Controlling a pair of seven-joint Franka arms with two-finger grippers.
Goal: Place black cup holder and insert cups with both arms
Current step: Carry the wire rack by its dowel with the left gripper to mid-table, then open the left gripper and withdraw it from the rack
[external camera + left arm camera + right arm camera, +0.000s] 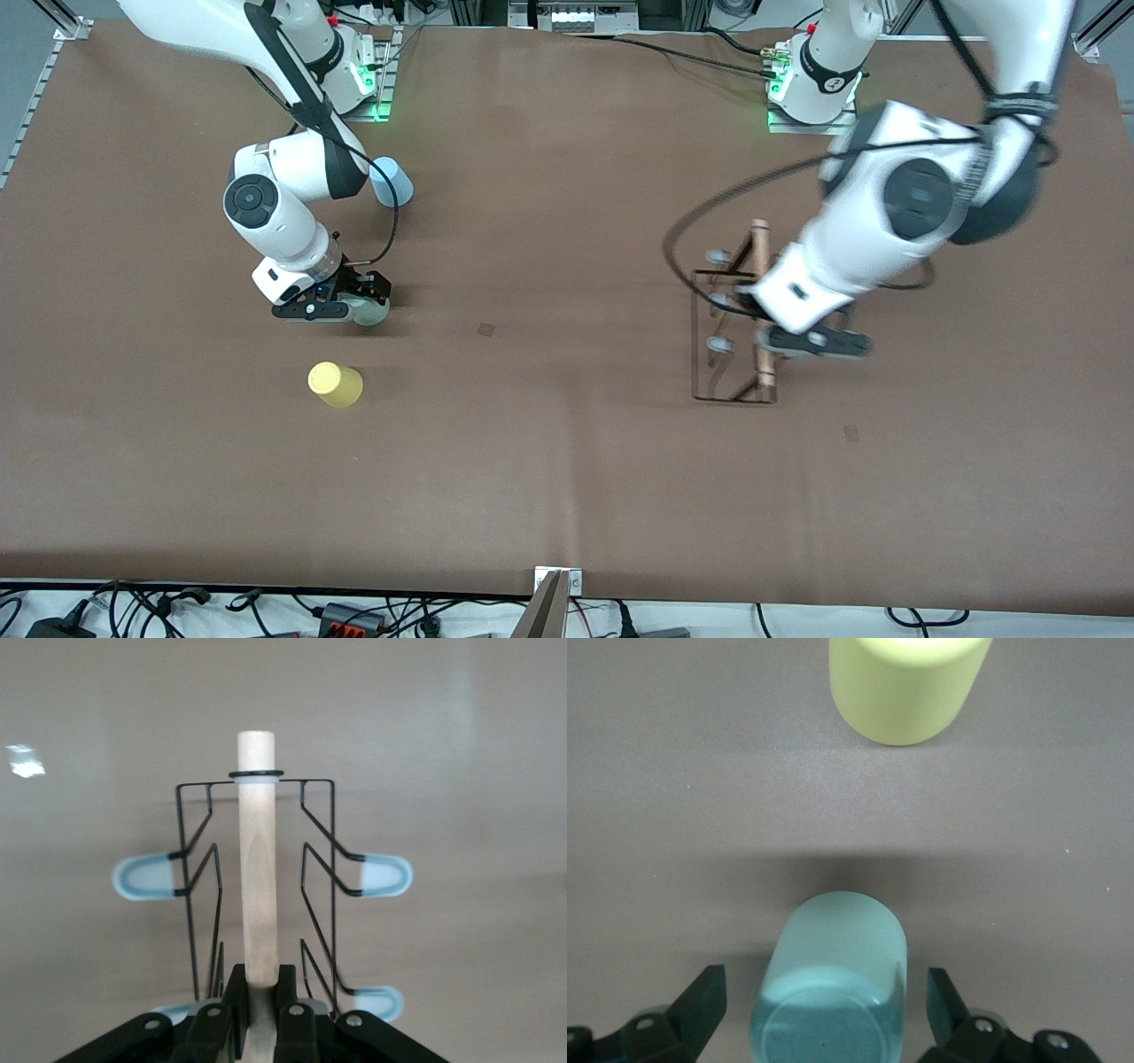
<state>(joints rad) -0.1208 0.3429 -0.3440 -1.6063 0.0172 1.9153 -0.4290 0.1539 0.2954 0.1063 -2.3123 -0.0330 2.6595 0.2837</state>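
Left claw (257, 1014) clamped on black cup holder's (740, 319) wooden rod (257, 868); right claw (824, 1010) wide open, straddling the mint cup (833, 979), not gripping.
Yellow cup (335, 384) stands just past the right claw's fingertips on the worktop (567, 461). Blue cup (392, 181) slightly hidden by the right arm. Left arm covers part of the holder.

Brown tabletop (567, 461); black wire cup holder (319, 868), pale wooden rod, blue-tipped prongs; cups: mint (833, 979), yellow (335, 384), light blue (392, 182).
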